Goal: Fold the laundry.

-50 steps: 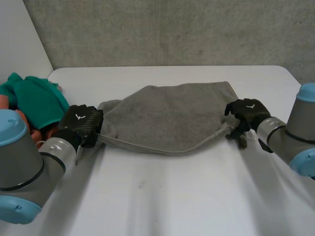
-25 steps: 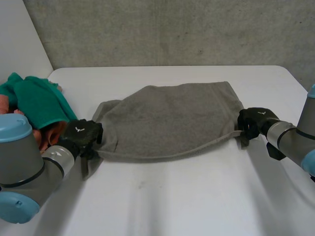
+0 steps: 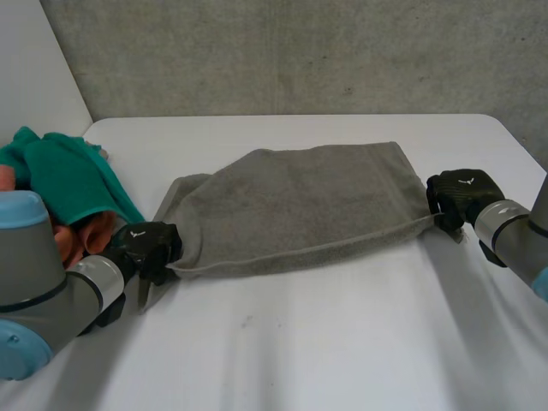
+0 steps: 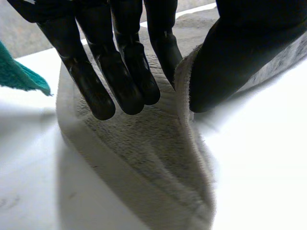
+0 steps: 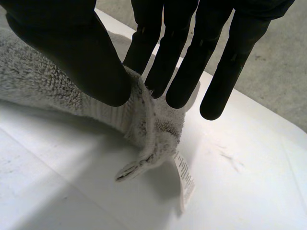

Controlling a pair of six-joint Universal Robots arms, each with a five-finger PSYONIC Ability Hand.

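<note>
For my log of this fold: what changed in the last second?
The left hand moved down toward the table and the right hand moved outward to its right, each pulling its near corner of the grey towel. The towel's near edge, curved before, is now almost straight. Both hands still pinch their corners; the green cloth stayed in place.

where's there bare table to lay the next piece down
Widest bare patch: white table in front of the grey towel, between the arms. A narrower strip lies behind the towel. Crowded: the towel's near corners, pinched by the left hand and right hand, and the laundry pile by the left arm.
</note>
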